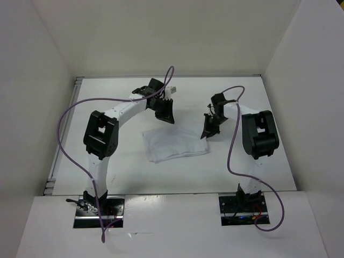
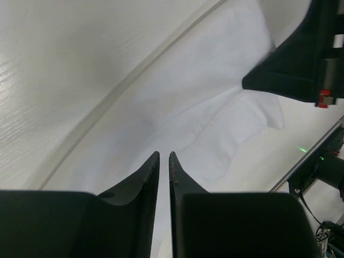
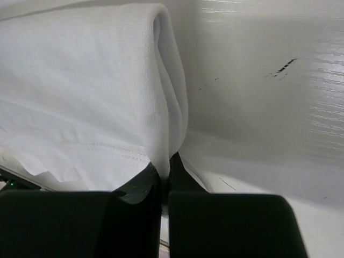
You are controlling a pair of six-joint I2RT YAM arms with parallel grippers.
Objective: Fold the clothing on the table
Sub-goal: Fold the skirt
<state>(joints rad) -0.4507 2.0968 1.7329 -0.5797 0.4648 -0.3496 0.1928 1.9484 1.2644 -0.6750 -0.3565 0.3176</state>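
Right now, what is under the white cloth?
The cloth lies on the white table, which shows all around it. Whatever is beneath it is covered. The right gripper pinches one edge.

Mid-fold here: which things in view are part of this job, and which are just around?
Part of the job:
- clothing
- right hand, shut on a fold of it
- left hand, slightly open, near it
- table

Just around:
- purple cables
- walls
- black marks on the table
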